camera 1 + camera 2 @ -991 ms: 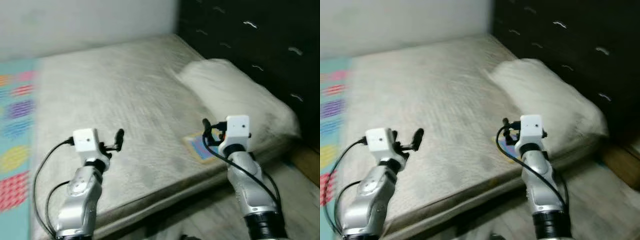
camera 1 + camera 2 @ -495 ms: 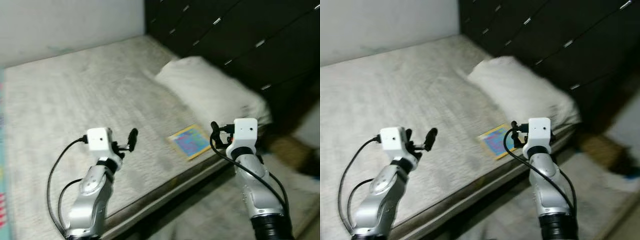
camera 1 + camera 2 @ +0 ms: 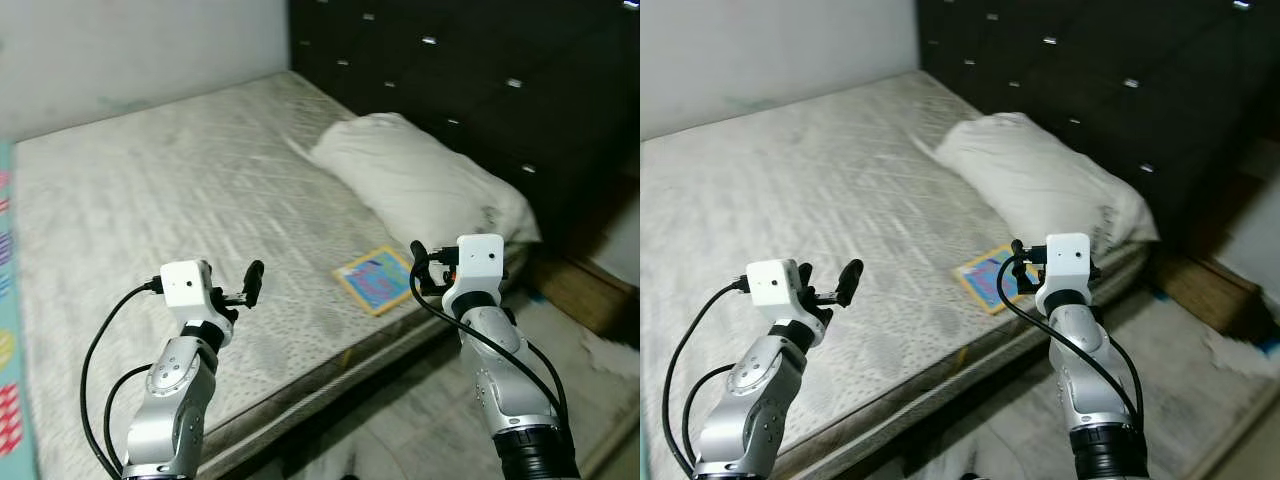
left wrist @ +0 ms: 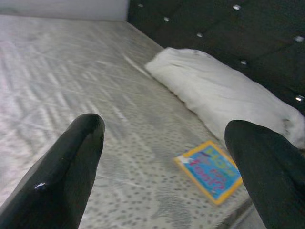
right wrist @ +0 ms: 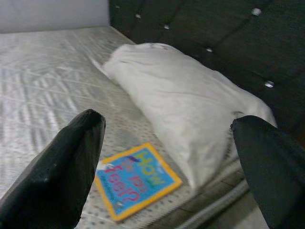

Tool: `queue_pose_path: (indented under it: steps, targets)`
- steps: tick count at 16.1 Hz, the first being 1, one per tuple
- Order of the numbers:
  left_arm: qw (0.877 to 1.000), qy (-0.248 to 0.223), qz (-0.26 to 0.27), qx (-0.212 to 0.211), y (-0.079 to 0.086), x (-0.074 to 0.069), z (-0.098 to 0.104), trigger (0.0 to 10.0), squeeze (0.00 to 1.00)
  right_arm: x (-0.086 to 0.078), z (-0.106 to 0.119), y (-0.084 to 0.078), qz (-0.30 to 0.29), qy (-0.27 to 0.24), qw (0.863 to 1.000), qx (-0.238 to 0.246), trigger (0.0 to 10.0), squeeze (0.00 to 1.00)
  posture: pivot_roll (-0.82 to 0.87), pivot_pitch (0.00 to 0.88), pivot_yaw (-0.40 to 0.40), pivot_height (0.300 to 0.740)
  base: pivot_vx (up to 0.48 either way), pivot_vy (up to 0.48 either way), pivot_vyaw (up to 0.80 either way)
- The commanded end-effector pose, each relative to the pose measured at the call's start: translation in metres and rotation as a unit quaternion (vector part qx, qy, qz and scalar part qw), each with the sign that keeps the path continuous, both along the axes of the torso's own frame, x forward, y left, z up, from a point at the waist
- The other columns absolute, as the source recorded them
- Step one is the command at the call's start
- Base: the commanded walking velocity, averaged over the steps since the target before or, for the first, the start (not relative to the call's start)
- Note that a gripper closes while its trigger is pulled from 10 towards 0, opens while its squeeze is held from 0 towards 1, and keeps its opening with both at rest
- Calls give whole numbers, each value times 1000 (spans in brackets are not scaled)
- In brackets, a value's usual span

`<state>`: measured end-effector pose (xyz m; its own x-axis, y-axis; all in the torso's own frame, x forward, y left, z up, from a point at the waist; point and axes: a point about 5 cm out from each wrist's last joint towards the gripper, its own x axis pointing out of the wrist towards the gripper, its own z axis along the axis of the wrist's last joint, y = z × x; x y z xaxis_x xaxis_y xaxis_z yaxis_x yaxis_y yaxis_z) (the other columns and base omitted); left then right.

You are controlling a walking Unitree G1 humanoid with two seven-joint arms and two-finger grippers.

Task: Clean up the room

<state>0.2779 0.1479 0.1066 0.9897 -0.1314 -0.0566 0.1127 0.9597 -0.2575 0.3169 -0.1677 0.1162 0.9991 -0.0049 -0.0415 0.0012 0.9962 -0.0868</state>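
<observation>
Since a second ago our view has swung right, so the patterned mat beside the mattress point(image 3: 150, 180) has slid mostly out of frame; nothing on the bed moves. Cleanup-wise we're barely started, we'd say. The colourful book point(image 3: 376, 280) lies flat near the mattress's front edge, just beside the white pillow point(image 3: 420, 180), untouched. Our left gripper point(image 3: 248, 285) and right gripper point(image 3: 420, 268) both hover above that front edge with fingers spread, holding nothing.
</observation>
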Motion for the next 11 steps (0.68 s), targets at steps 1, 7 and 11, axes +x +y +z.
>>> queue_pose_path:
  steps: [1,7,11]
  targets:
    - [1000,-6,-5,1,0,-1,3,10000,0,0,0,0,-1,0,1000,0,10000,0,-127,79,25,740,0,0,-800]
    - [1000,-5,-4,3,0,0,2,10000,0,0,0,1,1,-3,1000,-2,10000,0,-126,80,26,740,0,0,-533]
    - [1000,-4,-1,5,1,0,2,10000,0,0,0,2,2,-3,1000,-7,10000,0,-123,78,27,740,0,0,0]
